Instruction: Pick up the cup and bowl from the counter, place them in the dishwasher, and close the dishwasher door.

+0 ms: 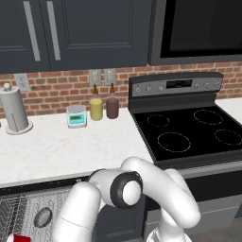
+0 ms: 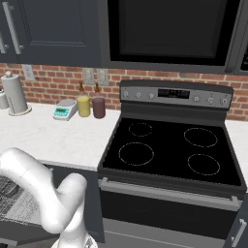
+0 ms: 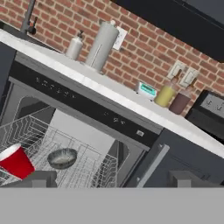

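Observation:
The dishwasher [image 3: 83, 105] stands open under the white counter [image 1: 71, 151], its wire rack [image 3: 94, 164] pulled out. In the rack lies the red cup [image 3: 15, 162], tilted on its side. The grey metallic bowl [image 3: 62, 157] sits upright just right of the cup. Both also show at the lower left of the left base view, the bowl [image 1: 42, 216] above the cup [image 1: 19, 237]. My gripper [image 3: 114, 181] is open and holds nothing, back from the rack and to the right of the bowl. The dishwasher door is partly in view.
A paper towel roll [image 1: 14, 111], a teal-faced scale [image 1: 76, 116], a yellow jar [image 1: 96, 108] and a maroon jar [image 1: 112, 107] stand at the brick wall. The black stovetop [image 1: 189, 132] lies to the right. A navy cabinet with a silver handle [image 3: 153, 164] adjoins the dishwasher.

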Robot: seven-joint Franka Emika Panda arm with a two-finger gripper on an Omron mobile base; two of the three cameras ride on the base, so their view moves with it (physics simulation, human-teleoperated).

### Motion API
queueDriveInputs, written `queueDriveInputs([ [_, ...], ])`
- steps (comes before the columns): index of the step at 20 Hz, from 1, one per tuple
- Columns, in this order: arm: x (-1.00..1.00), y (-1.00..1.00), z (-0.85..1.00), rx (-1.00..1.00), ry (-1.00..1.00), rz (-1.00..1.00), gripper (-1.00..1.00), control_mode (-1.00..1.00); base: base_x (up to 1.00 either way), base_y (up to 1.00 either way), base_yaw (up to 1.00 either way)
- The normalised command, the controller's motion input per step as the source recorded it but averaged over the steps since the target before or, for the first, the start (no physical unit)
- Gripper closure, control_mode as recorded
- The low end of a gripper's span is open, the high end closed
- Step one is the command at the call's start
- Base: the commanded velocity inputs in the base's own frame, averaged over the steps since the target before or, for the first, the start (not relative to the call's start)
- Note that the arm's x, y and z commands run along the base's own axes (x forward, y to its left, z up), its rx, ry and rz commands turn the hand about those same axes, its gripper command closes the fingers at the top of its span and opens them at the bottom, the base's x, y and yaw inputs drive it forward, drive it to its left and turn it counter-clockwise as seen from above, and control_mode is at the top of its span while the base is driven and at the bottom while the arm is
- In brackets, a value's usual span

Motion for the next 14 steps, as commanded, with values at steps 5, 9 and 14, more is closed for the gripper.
queueDriveInputs([
  [5, -0.31, 0.00, -0.50, -0.01, -0.33, -0.07, -1.00, -1.00, 0.00, 0.00, 0.00],
  [9, -0.08, 0.00, -0.39, 0.00, -0.14, -0.10, -1.00, -1.00, 0.00, 0.00, 0.00],
  [14, 0.00, 0.00, -0.41, 0.00, -0.14, -0.04, -1.00, -1.00, 0.00, 0.00, 0.00],
])
